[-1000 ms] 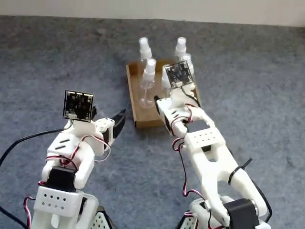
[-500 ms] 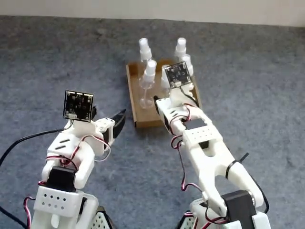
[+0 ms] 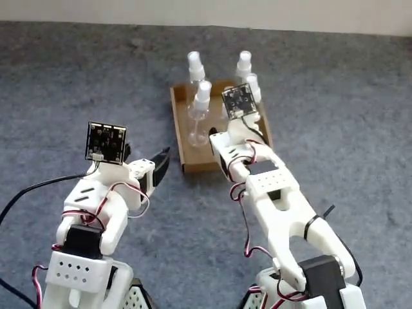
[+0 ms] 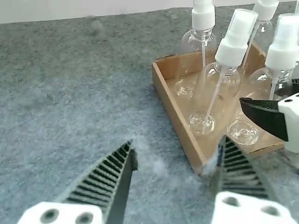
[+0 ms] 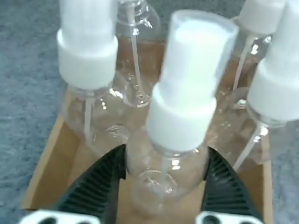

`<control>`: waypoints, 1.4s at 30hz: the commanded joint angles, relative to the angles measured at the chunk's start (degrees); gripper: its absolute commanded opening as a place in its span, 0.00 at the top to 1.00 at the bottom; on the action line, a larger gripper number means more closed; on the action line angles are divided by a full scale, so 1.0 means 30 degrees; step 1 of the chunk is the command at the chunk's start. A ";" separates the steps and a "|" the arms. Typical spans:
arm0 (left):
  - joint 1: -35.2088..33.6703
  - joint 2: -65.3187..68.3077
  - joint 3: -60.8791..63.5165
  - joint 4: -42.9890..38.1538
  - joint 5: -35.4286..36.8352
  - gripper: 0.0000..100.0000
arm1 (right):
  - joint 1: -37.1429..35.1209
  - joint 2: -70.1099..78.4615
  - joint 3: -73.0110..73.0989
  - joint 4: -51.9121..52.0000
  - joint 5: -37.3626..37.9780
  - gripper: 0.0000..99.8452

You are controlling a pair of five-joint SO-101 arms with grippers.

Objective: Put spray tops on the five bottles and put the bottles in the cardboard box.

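The right pincer [image 5: 166, 156] is opening around the body of a clear bottle [image 5: 168, 177], one black jaw on each side. The bottle stands upright, low in the middle of the right wrist view, and its white spray top [image 5: 191, 79] is fitted. It rests on the floor of the cardboard box [image 3: 181, 135]. The other four bottles [image 3: 201, 106] stand upright close around it in the same box, each with a white top.

Against the picture from a second ago, the rear links of the right arm [image 3: 283, 206] sit in much the same place in the high view. The camera board [image 3: 239, 100] on its wrist has hardly moved. The bottles and the box lie where they were.

The left pincer [image 4: 176, 145] is released, with its jaws spread wide. It hangs over the grey tabletop [image 3: 84, 77] just short of the box's near left corner, left of centre in the high view, and touches nothing. The left arm has kept its pose through all three high views.
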 commanded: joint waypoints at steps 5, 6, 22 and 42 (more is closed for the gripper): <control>-0.0161 -0.0132 -0.0220 0.0000 0.0147 0.78 | 0.0190 -0.0015 -0.0278 -0.0015 0.0147 0.81; -0.0161 -0.0132 -0.0220 0.0000 0.0147 0.78 | 0.0190 -0.0015 -0.0278 0.0425 0.0147 0.81; -0.0161 -0.0132 -0.0220 0.0000 0.0147 0.78 | -0.0601 -0.2154 -0.2125 0.3297 0.0117 0.81; -0.0161 -0.0132 -0.0190 0.0000 0.0147 0.78 | -0.0542 -0.2476 -0.2476 0.3326 -0.0615 0.71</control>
